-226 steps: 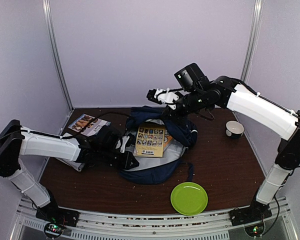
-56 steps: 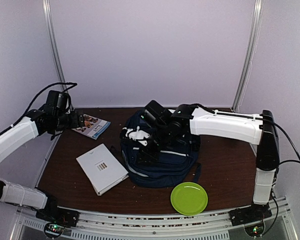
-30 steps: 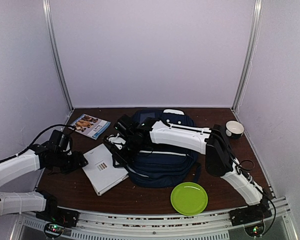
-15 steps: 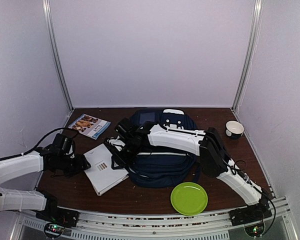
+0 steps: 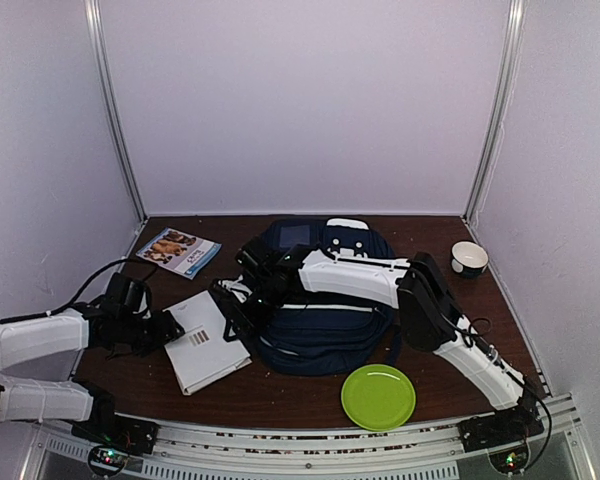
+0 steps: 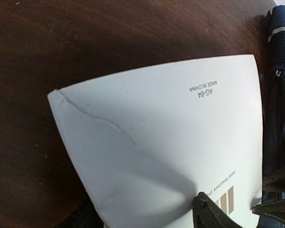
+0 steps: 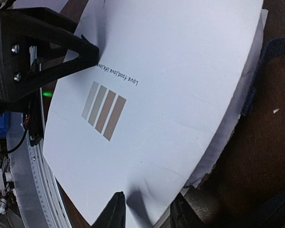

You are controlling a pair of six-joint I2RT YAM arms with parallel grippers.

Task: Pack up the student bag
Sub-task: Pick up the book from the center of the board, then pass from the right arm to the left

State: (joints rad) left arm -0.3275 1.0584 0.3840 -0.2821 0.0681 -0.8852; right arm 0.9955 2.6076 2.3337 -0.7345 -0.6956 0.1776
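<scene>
Right wrist: the right jaws are straddling an edge of the white notebook (image 7: 171, 71), grip unclear; they should be clamping squarely before lifting. Left wrist: the left jaws are hanging released over the cover. Top: the student bag (image 5: 325, 320) is lying mid-desk (image 5: 310, 392), the notebook just beside it, skewed nearer than half a second ago.

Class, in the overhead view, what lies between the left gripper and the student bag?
A white notebook lies between the left gripper and the student bag, with the right gripper at its bag-side edge. The top view shows this.
</scene>
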